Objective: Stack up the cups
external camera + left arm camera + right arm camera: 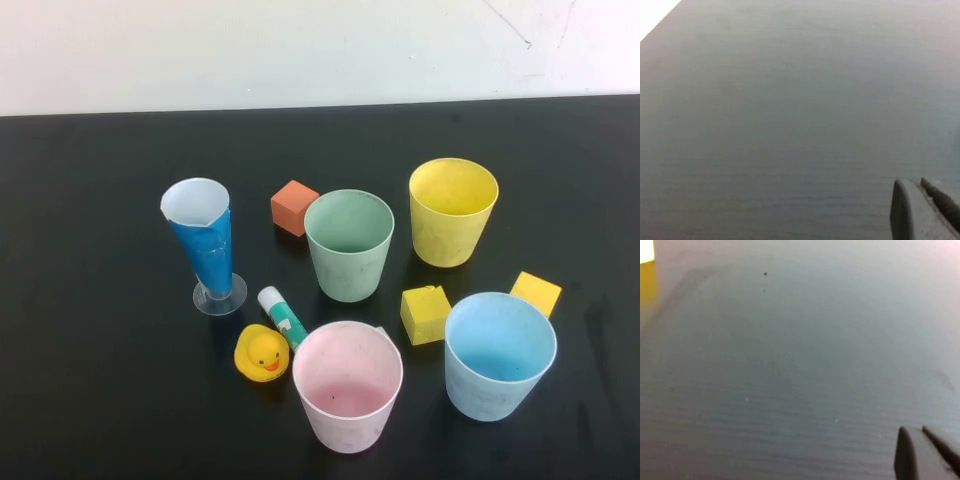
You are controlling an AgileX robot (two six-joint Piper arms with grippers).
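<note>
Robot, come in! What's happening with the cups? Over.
Left gripper and right gripper parked over bare table, fingers together. Green, yellow, pink, blue plastic cups upright, unstacked. Yellow foam cube between cups.

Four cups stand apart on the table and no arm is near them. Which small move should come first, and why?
Probably bring the right gripper over the blue cup: it stands upright, unstacked, on the robot's right, with the pink cup beside it to nest in. The left gripper sees only bare table; neither gripper shows in the high view.
</note>
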